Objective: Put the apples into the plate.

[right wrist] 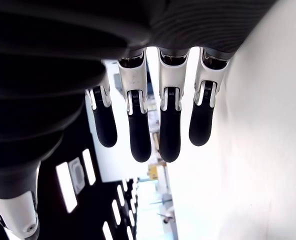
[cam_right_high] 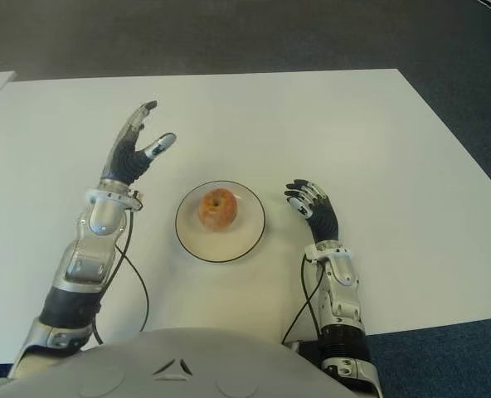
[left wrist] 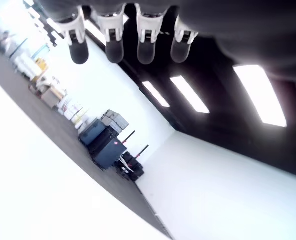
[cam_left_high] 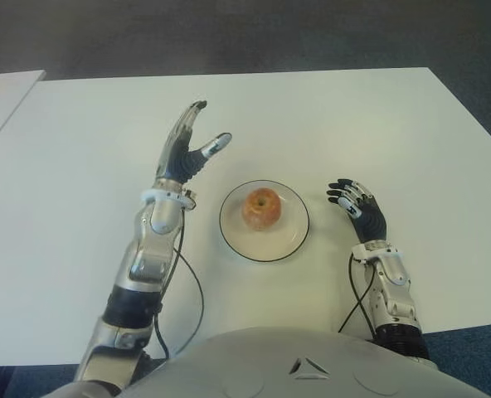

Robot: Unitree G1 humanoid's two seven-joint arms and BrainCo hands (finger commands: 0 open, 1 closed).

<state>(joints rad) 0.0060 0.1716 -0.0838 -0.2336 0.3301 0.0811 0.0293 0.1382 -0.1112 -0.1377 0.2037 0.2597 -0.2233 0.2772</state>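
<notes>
One apple (cam_left_high: 262,208) is sitting on the white plate (cam_left_high: 289,242), slightly toward 11 o'clock of the plate's centre, stem end up. No other apple is showing on the white table (cam_left_high: 88,141) in either eye view.

Left hand (cam_left_high: 187,153) is standing at about 10 o'clock from the plate, raised off the table, fingers extended and spread, thumb angled toward the plate. It is holding nothing; its wrist view is showing straight fingers (left wrist: 112,50) against ceiling lights and a far wall, so the palm is tilting upward.

Right hand (cam_left_high: 357,206) is showing at 3 o'clock from the plate, near it but apart from the rim, fingers half curled and empty. Its wrist view confirms four half-curled fingers (right wrist: 169,135) with nothing between them. Whether it is touching the tabletop I cannot tell.

Judgement: the placing looks done for the one apple in view, and the step in hand is clearing the left hand away. To do this well:
- lifting and drawing the left hand back toward 8 o'clock, away from the plate, not sweeping across it;
- keeping the fingers spread so no fingertip is hooking the rim;
- keeping the right hand quiet, since a nudge to the plate could roll the apple off centre.
</notes>
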